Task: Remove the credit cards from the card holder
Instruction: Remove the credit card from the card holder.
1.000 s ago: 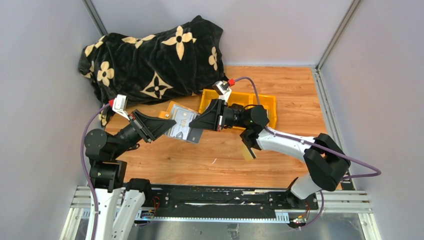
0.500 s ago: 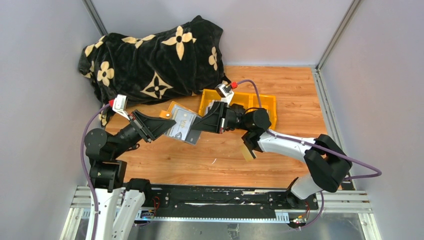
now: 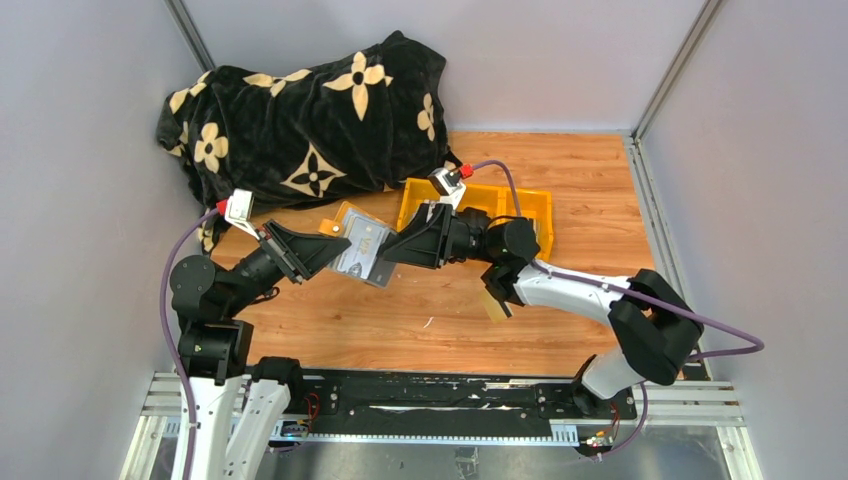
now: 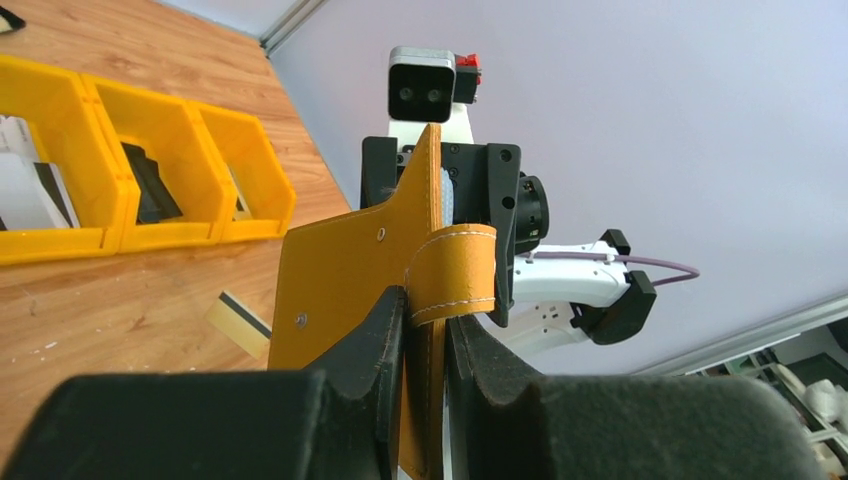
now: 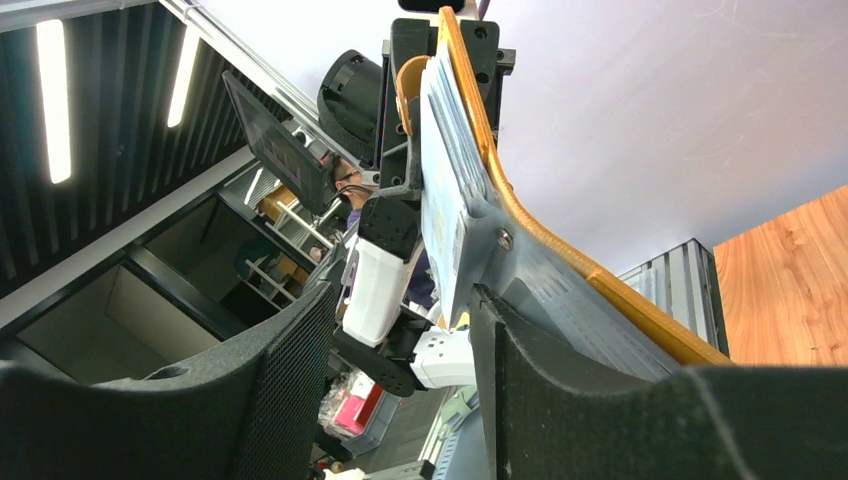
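The mustard-tan card holder (image 3: 358, 252) hangs open above the table between both arms. My left gripper (image 3: 325, 256) is shut on its tan flap and strap (image 4: 452, 275), the jaws pinching the leather (image 4: 425, 340). My right gripper (image 3: 392, 252) is open at the holder's other end. In the right wrist view the grey inside (image 5: 560, 270) and the pale credit cards in the clear pockets (image 5: 448, 190) rise beside one fingertip (image 5: 500, 330); their lower edge sits just inside the gap. My right gripper (image 5: 400, 330) grips nothing. One tan-gold credit card (image 3: 495, 303) lies on the wood.
A yellow three-compartment bin (image 3: 535, 212) stands behind the right arm, with a white card (image 4: 25, 185) and a dark item (image 4: 150, 190) in its compartments. A black flowered blanket (image 3: 300, 120) is heaped at the back left. Grey walls enclose the table.
My right gripper has gone from shut to open and edged slightly left along the holder. The left gripper keeps its hold on the flap.
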Controlling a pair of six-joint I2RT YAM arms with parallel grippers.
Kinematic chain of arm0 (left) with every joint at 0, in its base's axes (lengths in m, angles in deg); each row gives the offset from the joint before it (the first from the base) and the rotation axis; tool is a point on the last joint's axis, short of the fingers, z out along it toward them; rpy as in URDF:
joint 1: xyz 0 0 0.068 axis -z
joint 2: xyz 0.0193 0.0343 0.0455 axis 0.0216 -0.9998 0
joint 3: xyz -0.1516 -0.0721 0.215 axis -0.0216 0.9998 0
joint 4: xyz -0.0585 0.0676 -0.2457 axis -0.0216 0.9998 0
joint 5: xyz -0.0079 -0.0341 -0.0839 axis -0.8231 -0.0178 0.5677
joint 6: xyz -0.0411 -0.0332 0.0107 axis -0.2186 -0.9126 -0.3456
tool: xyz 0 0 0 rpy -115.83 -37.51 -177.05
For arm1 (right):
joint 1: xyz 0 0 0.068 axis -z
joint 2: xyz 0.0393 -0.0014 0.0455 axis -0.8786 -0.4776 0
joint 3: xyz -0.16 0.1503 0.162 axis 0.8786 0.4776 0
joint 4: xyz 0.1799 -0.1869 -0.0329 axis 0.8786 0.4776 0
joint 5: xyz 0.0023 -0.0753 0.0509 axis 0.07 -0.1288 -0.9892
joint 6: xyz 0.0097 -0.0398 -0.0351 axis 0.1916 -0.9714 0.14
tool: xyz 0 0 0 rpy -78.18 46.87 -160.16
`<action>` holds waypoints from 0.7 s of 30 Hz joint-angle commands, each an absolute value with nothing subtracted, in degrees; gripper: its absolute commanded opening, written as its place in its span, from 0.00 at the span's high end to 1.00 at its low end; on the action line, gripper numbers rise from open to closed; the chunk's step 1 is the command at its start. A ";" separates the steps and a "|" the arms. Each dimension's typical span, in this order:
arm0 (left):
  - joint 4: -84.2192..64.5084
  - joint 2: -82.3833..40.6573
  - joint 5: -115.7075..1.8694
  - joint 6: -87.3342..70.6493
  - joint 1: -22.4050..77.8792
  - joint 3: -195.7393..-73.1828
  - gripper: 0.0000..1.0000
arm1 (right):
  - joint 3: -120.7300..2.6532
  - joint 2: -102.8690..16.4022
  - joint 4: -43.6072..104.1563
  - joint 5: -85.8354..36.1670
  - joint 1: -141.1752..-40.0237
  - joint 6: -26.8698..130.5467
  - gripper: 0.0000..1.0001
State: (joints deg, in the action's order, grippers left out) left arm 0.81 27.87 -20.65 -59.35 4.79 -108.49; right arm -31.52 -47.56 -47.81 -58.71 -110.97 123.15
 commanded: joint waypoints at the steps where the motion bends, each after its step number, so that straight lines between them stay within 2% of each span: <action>1: -0.98 28.35 -20.94 -59.39 4.80 -111.08 0.91 | -34.98 -49.51 -47.74 -56.93 -112.63 121.75 0.44; 8: 0.40 28.44 -22.03 -57.69 4.75 -111.15 0.92 | -40.55 -55.06 -58.87 -55.16 -113.72 129.54 0.50; 14: 4.54 29.26 -27.29 -53.41 4.75 -111.34 0.93 | -40.56 -53.80 -61.81 -51.66 -113.94 129.29 0.56; 21: 4.48 29.38 -29.26 -52.65 4.75 -109.59 0.93 | -42.48 -53.48 -61.81 -51.11 -113.94 130.26 0.53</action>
State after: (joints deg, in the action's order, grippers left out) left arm 2.49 29.16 -28.38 -54.32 4.44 -110.50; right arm -38.39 -55.25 -54.31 -53.27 -112.72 128.64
